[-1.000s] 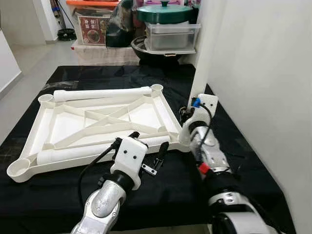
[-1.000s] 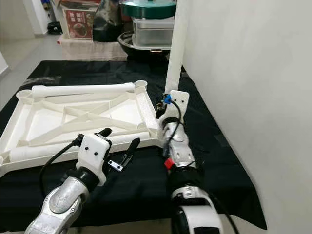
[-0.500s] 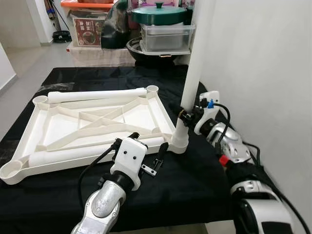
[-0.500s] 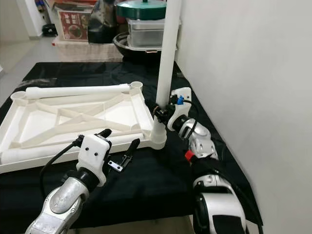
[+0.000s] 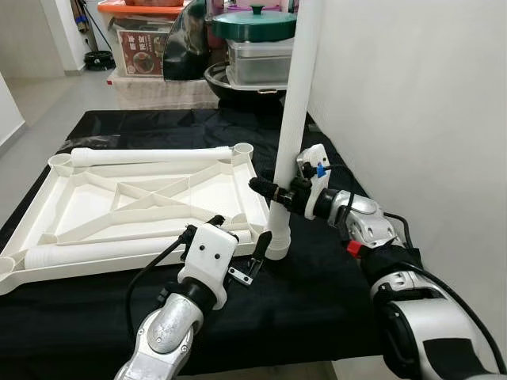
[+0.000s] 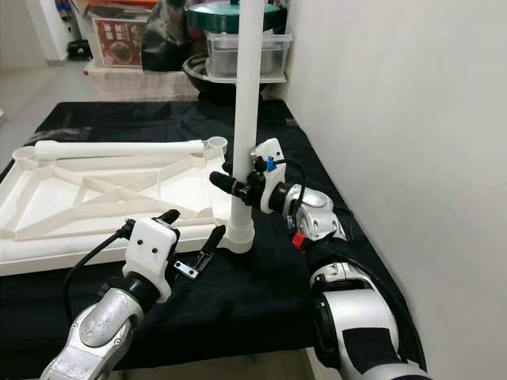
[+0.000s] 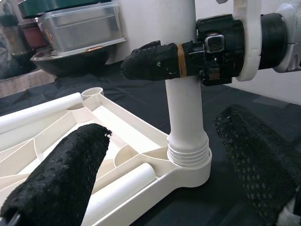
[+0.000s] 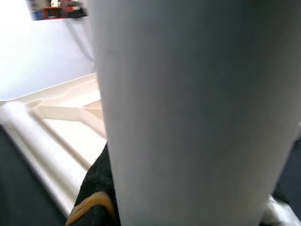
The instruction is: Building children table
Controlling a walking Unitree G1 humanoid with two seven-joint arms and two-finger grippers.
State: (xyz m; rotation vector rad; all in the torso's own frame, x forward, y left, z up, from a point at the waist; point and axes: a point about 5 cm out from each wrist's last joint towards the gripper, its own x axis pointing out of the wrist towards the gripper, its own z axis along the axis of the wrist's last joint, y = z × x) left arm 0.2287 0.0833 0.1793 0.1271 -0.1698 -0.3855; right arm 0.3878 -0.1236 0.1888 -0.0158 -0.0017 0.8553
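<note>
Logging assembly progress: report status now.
Right tool shut on upright table leg in tabletop corner socket. Left tool open, close beside. Two legs lying loose.

The upright white table leg (image 5: 295, 119) runs off the top edge of both head views, so its upper end cannot be seen. In the right wrist view that leg (image 8: 188, 113) is a close blur, hiding most of the tabletop frame (image 8: 61, 122) behind it. The frame's near left corner (image 5: 9, 269) is cut by the picture's edge.
</note>
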